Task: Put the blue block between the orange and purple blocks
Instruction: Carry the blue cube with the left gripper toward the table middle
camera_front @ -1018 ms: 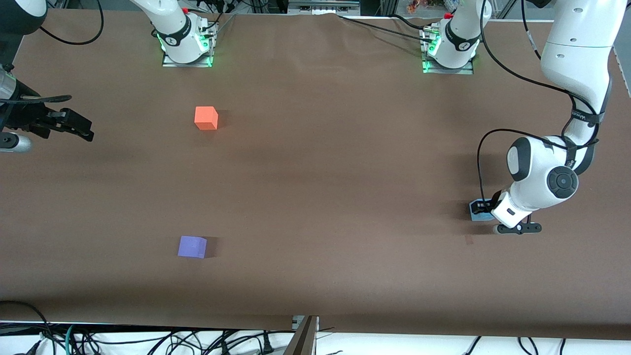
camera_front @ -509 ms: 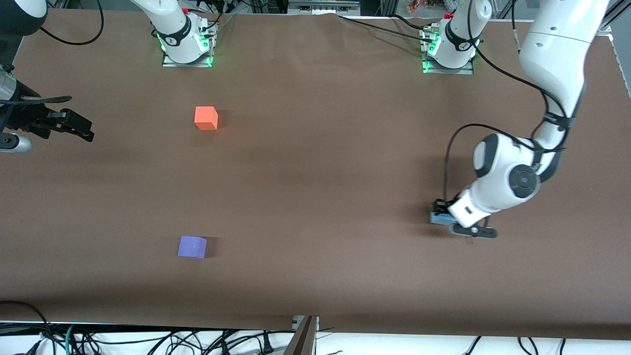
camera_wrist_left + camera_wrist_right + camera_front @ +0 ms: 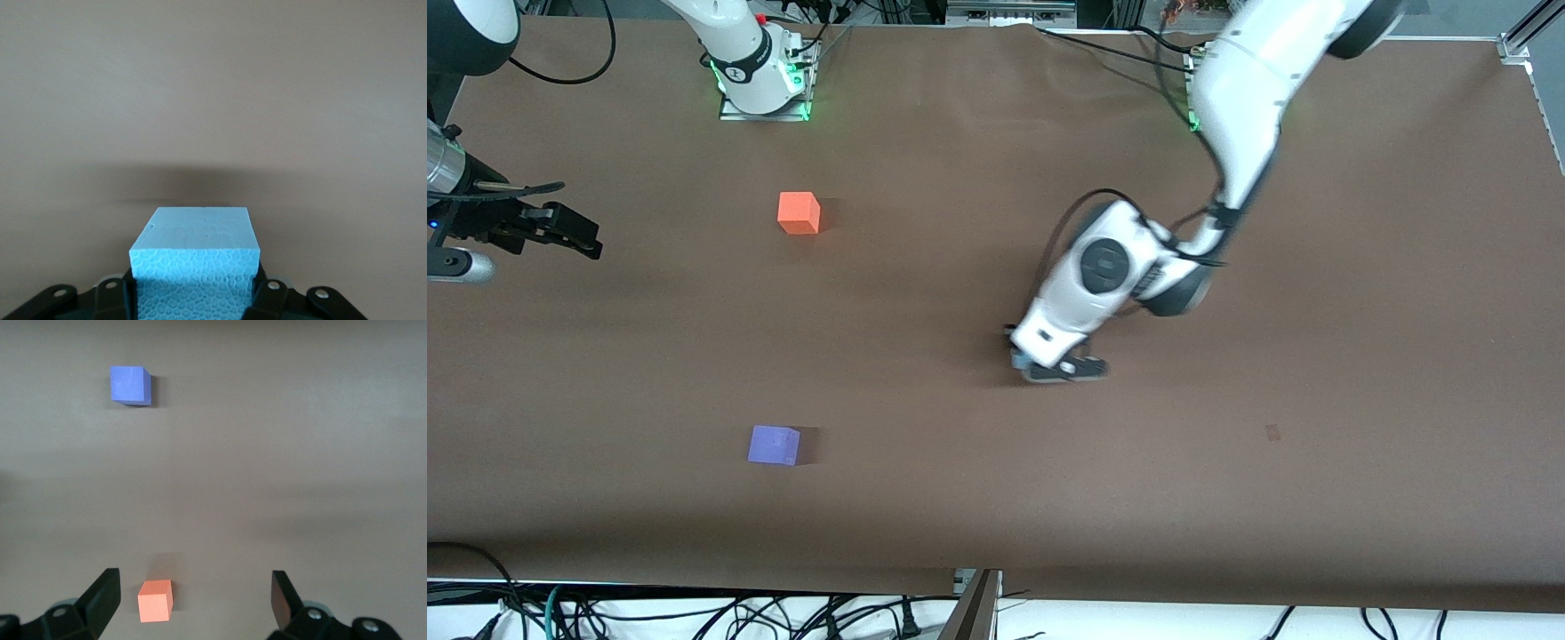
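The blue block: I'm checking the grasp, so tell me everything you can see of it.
The blue block is a light sky-blue cube of foam-like material, its top smooth and its facing side pebbled. It sits level, clamped between the left gripper's black fingers, over the brown table's middle. Only the fingers are seen touching it.

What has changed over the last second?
The left gripper, shut on the blue block, carried it from the left arm's end of the table toward the middle. The orange block and purple block stayed put; the right gripper still waits, open.
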Robot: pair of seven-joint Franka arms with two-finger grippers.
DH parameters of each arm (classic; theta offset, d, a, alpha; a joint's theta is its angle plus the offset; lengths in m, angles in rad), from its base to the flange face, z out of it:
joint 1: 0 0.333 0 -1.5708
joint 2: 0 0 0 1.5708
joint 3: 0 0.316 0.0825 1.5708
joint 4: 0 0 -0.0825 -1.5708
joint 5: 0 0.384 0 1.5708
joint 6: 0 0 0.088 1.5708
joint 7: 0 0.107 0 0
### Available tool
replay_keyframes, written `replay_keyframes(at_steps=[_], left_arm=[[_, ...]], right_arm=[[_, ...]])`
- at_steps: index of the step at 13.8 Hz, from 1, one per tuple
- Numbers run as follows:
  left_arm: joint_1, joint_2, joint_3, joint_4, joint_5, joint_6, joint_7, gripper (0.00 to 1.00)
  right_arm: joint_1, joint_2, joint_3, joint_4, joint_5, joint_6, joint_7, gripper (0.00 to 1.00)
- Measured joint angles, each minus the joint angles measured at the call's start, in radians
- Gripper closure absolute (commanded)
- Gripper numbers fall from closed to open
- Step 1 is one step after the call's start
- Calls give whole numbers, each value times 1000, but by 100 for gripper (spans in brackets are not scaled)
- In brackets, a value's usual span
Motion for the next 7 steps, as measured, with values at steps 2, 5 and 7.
replay_keyframes(at_steps=[2,5,7], left_arm=[[-89,53,13,101,0,4,-114,100],[-195,109,65,177,0,84,-185,100],[-271,141,136,190,0,124,-214,68]], right_arm=[[0,4,0,0,0,0,0,0],[2,11,1,-1,0,-5,0,0],[1,32,1,-2,0,-6,0,0]])
